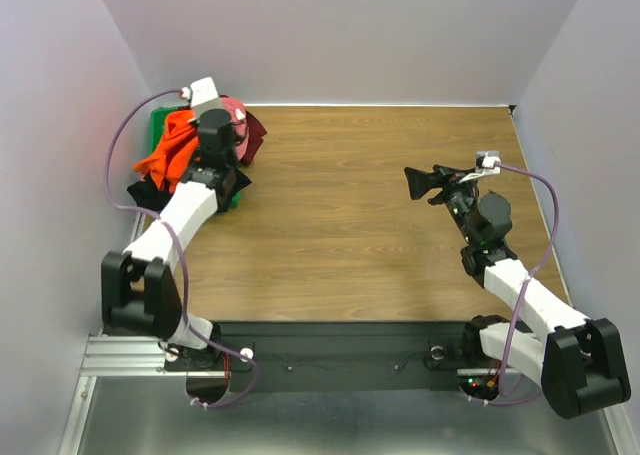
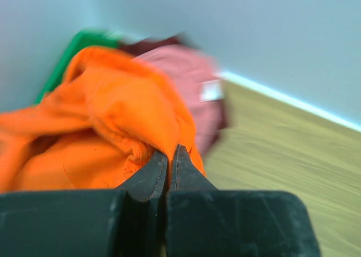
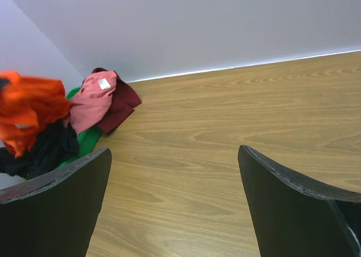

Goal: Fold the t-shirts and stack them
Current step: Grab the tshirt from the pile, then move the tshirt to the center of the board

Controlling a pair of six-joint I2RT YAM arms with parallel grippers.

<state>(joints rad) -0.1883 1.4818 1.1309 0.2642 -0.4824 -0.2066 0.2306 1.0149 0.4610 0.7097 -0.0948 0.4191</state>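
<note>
The t-shirts lie heaped in and over a green bin [image 1: 158, 125] at the table's far left corner. The bright orange t-shirt [image 2: 113, 104] is on top, and my left gripper [image 2: 169, 149] is shut on a fold of it, the cloth pinched between the fingertips. In the top view that gripper [image 1: 197, 153] sits over the orange t-shirt [image 1: 172, 147]. The pink t-shirt [image 1: 235, 110] and the dark maroon one [image 1: 255, 130] spill over the bin's right side; the black one [image 1: 145, 190] hangs at the front. My right gripper [image 1: 415, 183] hovers open over bare wood at mid-right, with nothing between its fingers.
The bin stands against the left wall near the back wall. In the right wrist view the pile shows at far left: orange [image 3: 31, 107], black [image 3: 48, 147], pink [image 3: 93, 101], maroon [image 3: 121, 104]. Wooden tabletop [image 1: 350, 205] stretches between the arms.
</note>
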